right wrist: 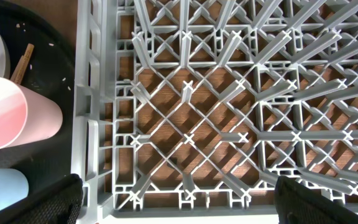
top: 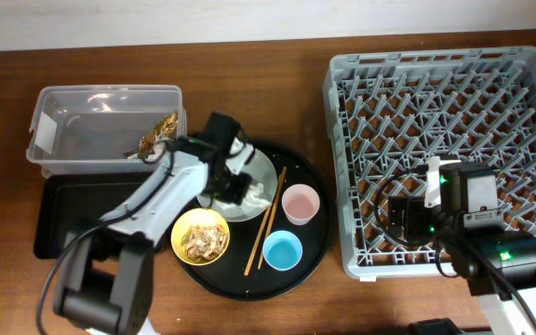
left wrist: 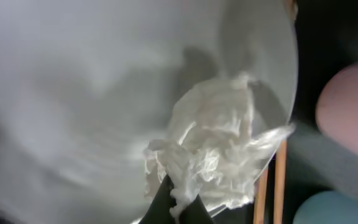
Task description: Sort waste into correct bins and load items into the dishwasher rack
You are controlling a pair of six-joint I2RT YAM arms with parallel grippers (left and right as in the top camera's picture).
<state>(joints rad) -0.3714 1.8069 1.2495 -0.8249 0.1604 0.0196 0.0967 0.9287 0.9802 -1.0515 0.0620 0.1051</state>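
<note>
The job in hand looks like the waste-sorting part. The left gripper [top: 233,191] is down over the plate [top: 261,170], right at the crumpled white napkin [left wrist: 216,143]. In the left wrist view its dark tips sit at the bottom edge of the napkin, and though the view is blurry, I can tell it has pinched the paper.

The napkin is in the left gripper, coming up off the plate near the rim by the chopsticks [top: 266,221]. The plate sits on the round black tray [top: 314,256], along with the yellow bowl [top: 200,235] holding the food scraps [top: 201,240], the pink cup [top: 301,203] and the blue cup [top: 282,249]. The gold foil wrapper [top: 159,130] is already in the clear tub [top: 59,130]. The flat black bin tray [top: 59,219] lies just in front of the tub on the bench [top: 249,65].

Next, I think the left gripper must carry the napkin left to a bin — which one, I cannot say.

The right gripper [right wrist: 176,199] is open wide with nothing in it. It hangs over the near left corner of the dishwasher rack [top: 342,140]. No dishes are in the rack yet — that part comes later.
</note>
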